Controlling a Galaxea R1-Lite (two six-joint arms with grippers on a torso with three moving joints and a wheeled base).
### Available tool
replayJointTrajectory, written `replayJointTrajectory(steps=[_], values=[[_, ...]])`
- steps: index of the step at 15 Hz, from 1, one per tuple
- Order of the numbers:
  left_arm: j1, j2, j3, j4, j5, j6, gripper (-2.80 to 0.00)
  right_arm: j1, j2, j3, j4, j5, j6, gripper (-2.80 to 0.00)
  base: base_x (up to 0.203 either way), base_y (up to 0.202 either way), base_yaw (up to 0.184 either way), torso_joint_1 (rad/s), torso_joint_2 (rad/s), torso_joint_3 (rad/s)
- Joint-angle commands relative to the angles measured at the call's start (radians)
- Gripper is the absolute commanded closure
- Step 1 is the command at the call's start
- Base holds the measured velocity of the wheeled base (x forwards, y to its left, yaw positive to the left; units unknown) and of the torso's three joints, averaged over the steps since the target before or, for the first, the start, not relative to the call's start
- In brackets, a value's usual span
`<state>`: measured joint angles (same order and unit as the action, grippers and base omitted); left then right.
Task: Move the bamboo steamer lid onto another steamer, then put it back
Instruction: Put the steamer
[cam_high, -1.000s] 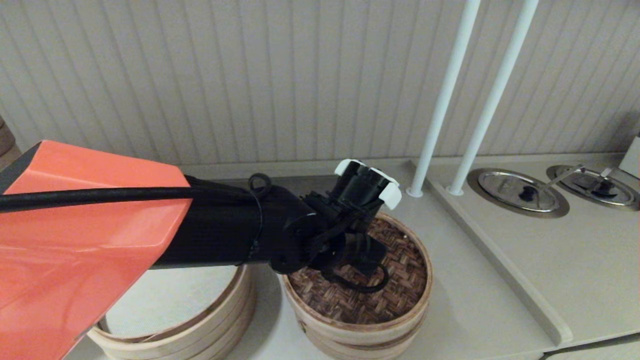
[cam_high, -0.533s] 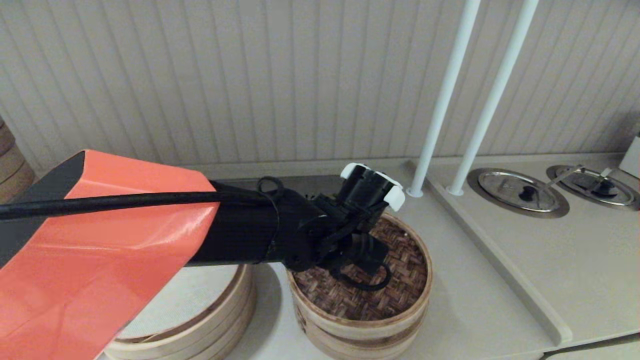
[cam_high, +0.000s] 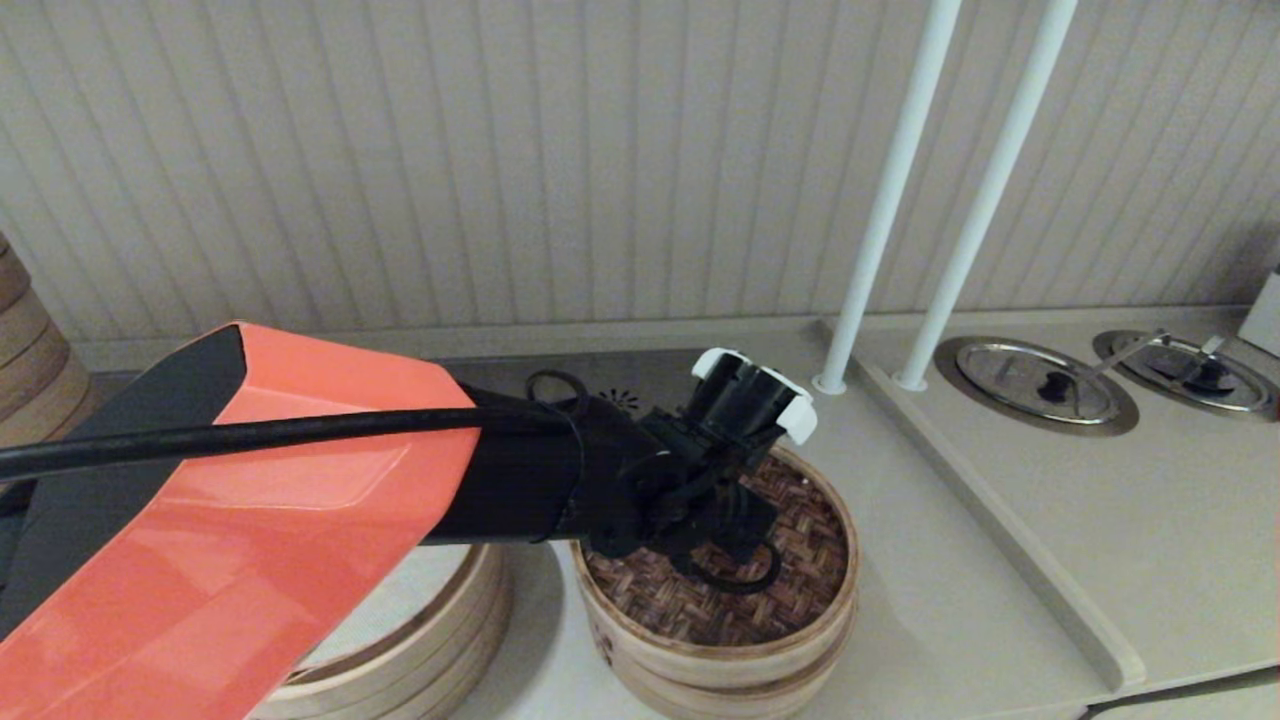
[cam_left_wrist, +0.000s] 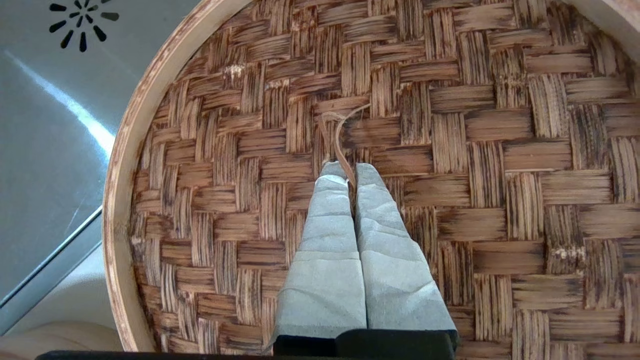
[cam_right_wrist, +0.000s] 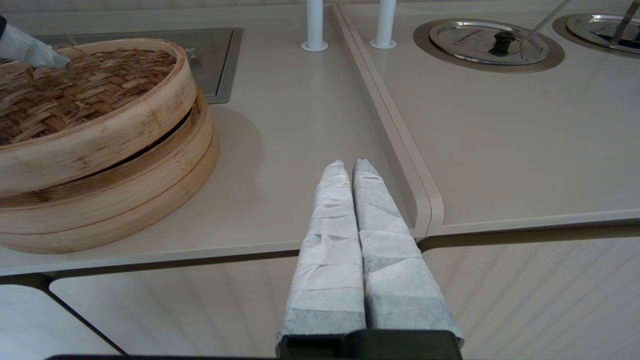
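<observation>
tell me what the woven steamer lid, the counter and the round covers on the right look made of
The round reddish-brown woven bamboo steamer lid: flat bamboo strips in herringbone weave, matte, with a pale bent-wood band rim and a thin fibre loop pinched by the left pincer. The beige counter: smooth, matte, probably laminate or solid surface. The round silver covers: shiny metal, likely stainless steel, judging by their reflections.

Two steamers (cam_high: 715, 640), two poles (cam_high: 880, 210)

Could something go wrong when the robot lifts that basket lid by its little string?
Maybe.
1. The left gripper is shut on only the thin centre loop of the bamboo steamer lid, so the loop might slip or fray.
2. Held at one point, the lid could swing. In the right wrist view its rim already sits tilted, with a dark gap above the steamer below.
</observation>
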<state>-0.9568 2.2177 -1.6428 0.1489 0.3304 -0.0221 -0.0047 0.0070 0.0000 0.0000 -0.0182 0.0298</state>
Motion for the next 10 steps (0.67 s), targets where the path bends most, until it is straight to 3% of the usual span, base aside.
replayJointTrajectory(steps=[1,10], values=[[-0.008,0.004,0.006,0.003,0.002,-0.002,0.00,0.000,0.001,0.003,0.000,0.000,0.001,0.00,0.000,0.000,0.000,0.000,0.00,0.000],[-0.057,0.000,0.004,0.001,0.019,-0.002,0.00,0.000,0.001,0.003,0.000,0.000,0.001,0.00,0.000,0.000,0.000,0.000,0.00,0.000]])
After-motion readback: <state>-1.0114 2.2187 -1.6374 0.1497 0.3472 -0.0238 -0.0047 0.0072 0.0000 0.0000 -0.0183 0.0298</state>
